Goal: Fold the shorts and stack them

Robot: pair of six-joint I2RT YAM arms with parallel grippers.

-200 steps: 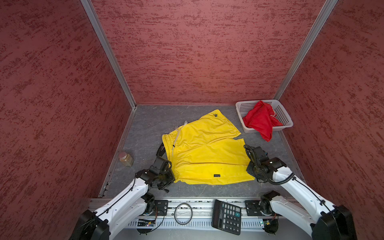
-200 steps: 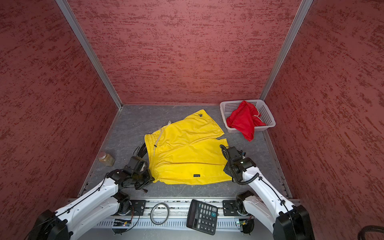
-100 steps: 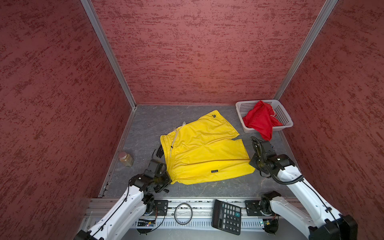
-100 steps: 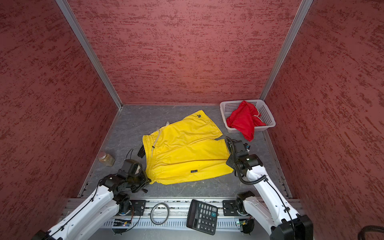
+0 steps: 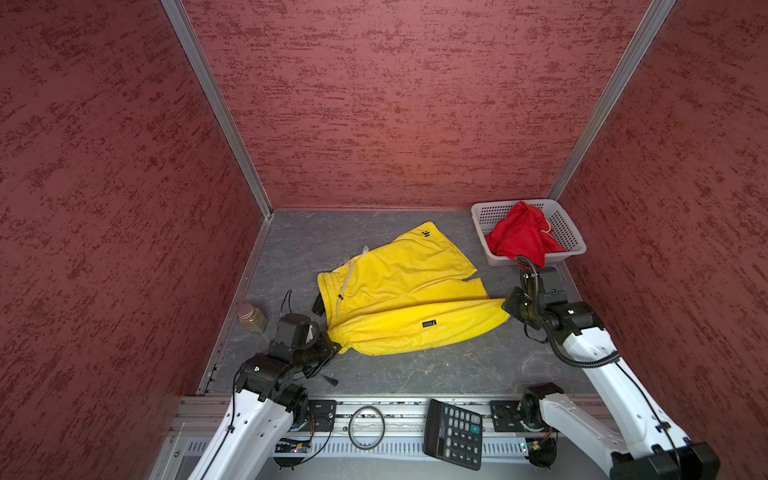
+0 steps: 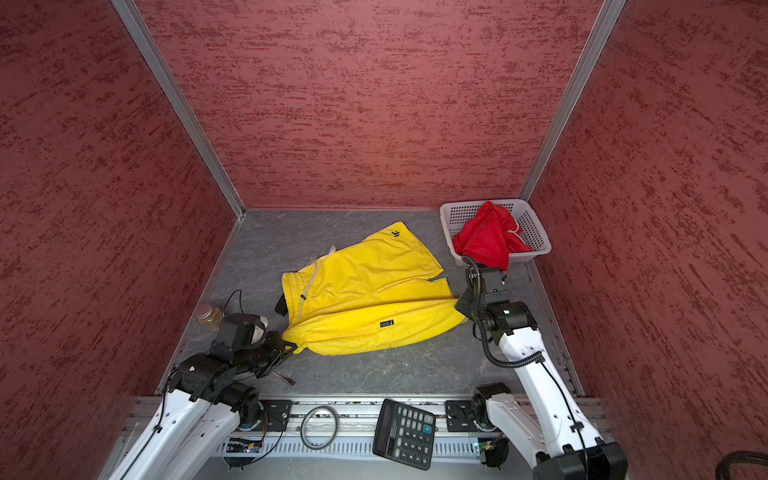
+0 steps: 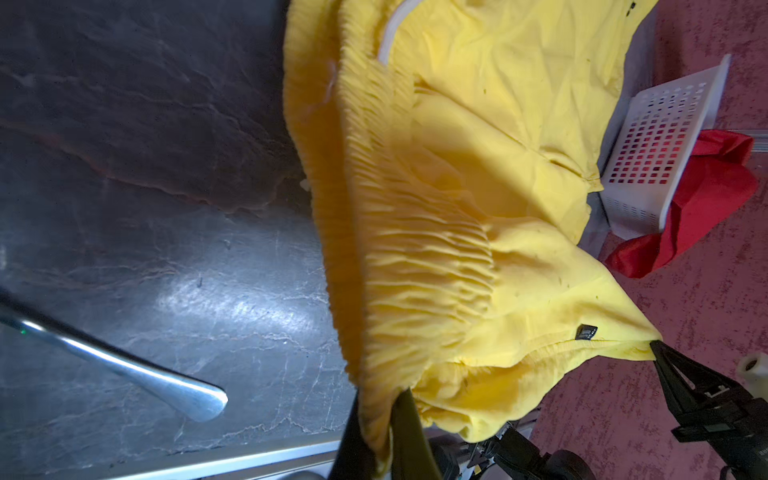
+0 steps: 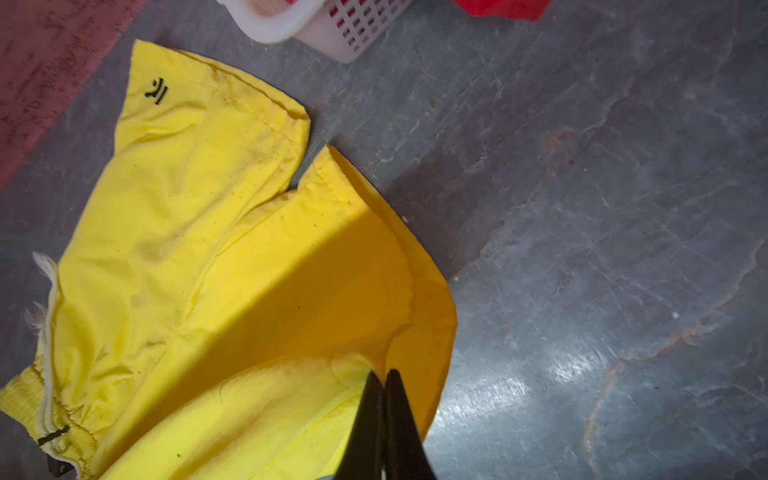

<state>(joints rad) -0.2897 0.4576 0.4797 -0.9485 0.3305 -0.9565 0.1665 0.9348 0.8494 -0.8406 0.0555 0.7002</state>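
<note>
In both top views the yellow shorts (image 5: pixel 399 299) (image 6: pixel 365 299) lie mid-table, with the near edge raised and stretched between my grippers. The left gripper (image 5: pixel 334 347) (image 7: pixel 384 407) is shut on the gathered waistband corner. At the other end the right gripper (image 5: pixel 505 305) (image 8: pixel 382 376) is shut on the leg hem corner. A small dark label (image 5: pixel 429 323) faces up on the lifted part. The far leg and waistband still rest flat. The red shorts (image 5: pixel 519 239) (image 6: pixel 486 239) hang crumpled over the white basket's (image 5: pixel 569 224) front rim.
A small jar (image 5: pixel 251 318) stands by the left wall, near my left arm. A metal utensil handle (image 7: pixel 187 395) lies on the table beside the left gripper. A calculator (image 5: pixel 453 432) and a ring (image 5: pixel 365 422) sit on the front rail. Red walls close three sides.
The right gripper has closed on the hem corner. Both grippers have raised the near edge and drawn it taut. The left arm has moved mostly straight up.
</note>
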